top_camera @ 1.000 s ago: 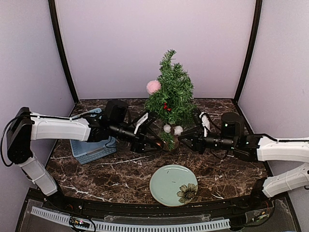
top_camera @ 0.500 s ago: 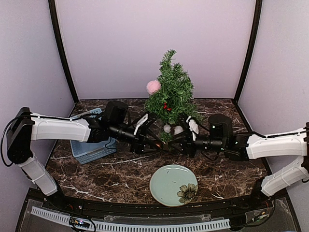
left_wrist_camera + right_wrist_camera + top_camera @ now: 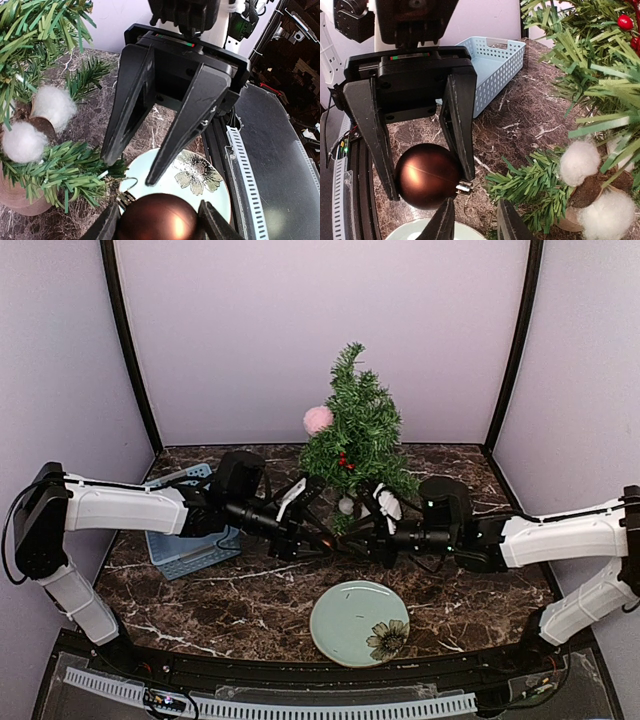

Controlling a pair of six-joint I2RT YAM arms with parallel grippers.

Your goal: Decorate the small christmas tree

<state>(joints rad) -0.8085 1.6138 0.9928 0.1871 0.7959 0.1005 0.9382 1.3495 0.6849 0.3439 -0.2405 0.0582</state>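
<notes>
Tree (image 3: pixel 358 435) upright, top pointing up | left hand (image 3: pixel 430 186) grips brown ball (image 3: pixel 157 217)

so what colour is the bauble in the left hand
Glossy brown bauble; clearest in right wrist view.

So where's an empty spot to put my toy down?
Bare marble lies front left, between the blue basket and the green plate, and front right, between plate and right arm. It's crowded by the small christmas tree, where the left end effector and right end effector meet at the brown ball.
</notes>
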